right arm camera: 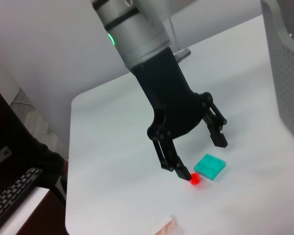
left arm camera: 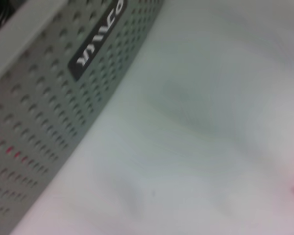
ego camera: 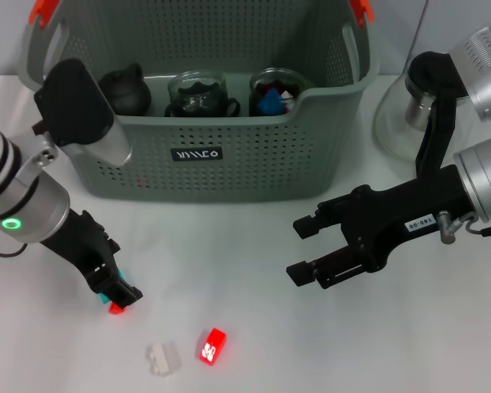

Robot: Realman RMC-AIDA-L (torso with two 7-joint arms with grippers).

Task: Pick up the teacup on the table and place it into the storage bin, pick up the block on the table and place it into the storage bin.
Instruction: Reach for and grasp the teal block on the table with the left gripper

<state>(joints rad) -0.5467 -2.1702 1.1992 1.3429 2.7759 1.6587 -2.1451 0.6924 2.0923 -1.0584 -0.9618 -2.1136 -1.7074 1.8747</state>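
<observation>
The storage bin stands at the back centre, and its labelled wall fills one side of the left wrist view. Inside it a glass teacup stands beside a second glass cup that holds coloured blocks. My left gripper is low over the table at the front left, open, with a teal block lying between its fingertips. A small red block lies below one fingertip. My right gripper hovers open and empty at the right, in front of the bin.
A red block and a white block lie near the table's front edge. A dark teapot sits in the bin's left part. A glass vessel stands at the back right, behind the right arm.
</observation>
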